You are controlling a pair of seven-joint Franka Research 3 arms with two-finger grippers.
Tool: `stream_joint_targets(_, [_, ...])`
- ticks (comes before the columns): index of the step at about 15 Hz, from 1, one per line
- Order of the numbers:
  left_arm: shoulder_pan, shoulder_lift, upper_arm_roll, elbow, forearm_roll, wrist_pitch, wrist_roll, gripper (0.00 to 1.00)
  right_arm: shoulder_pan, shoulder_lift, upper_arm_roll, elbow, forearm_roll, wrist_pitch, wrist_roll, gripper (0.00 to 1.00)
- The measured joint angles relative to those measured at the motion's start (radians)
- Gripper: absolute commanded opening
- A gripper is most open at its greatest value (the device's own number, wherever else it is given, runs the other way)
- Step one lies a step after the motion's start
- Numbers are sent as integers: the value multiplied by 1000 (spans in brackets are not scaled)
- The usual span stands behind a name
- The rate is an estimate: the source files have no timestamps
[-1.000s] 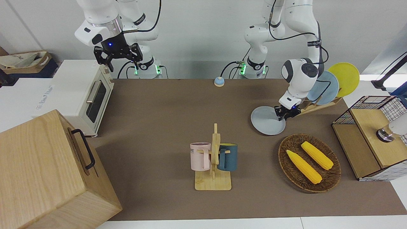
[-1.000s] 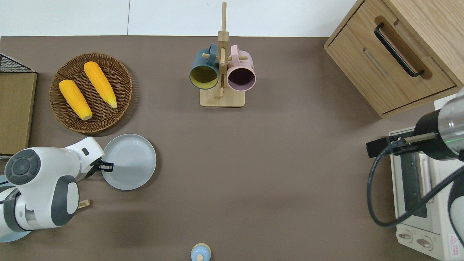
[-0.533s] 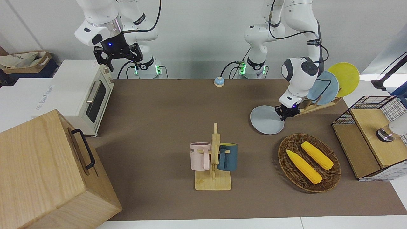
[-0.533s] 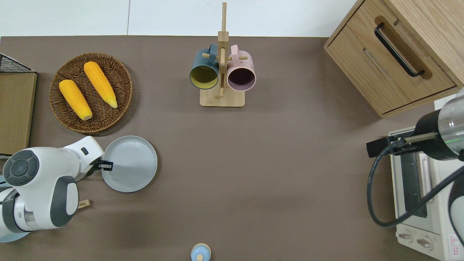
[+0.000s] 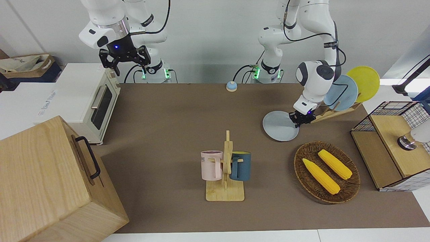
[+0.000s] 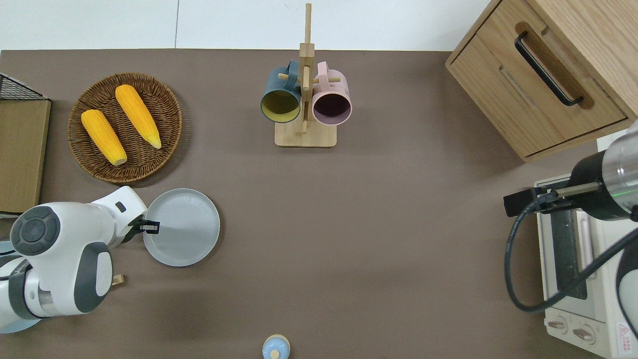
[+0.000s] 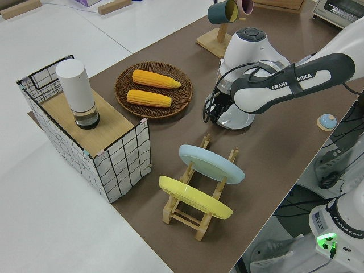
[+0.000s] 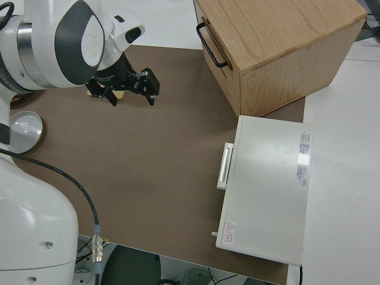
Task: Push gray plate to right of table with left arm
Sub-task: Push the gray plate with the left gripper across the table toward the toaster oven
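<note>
The gray plate lies flat on the brown table, nearer to the robots than the wicker basket. In the left side view the plate is mostly hidden by the arm. My left gripper is down at table level and shut. It pinches the plate's rim on the side toward the left arm's end of the table. My right gripper is open, empty and parked.
A wicker basket with two corn cobs lies close to the plate, farther from the robots. A rack with a sky-blue and a yellow plate stands beside my left gripper. A mug rack, a bell, a wooden cabinet and a toaster oven stand elsewhere.
My left gripper has slid the gray plate a little toward the right arm's end of the table and slightly nearer the robots. The right arm has not moved.
</note>
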Motion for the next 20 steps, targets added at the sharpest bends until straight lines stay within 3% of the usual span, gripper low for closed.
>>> stream_joint_targets(15, [-448, 4, -17, -7, 0, -4, -716, 0, 0, 0, 0, 0, 0, 0, 0, 983])
stream_joint_targets(20, [-651, 6, -21, 31, 1, -60, -1002, 0, 0, 0, 0, 0, 0, 0, 0, 983])
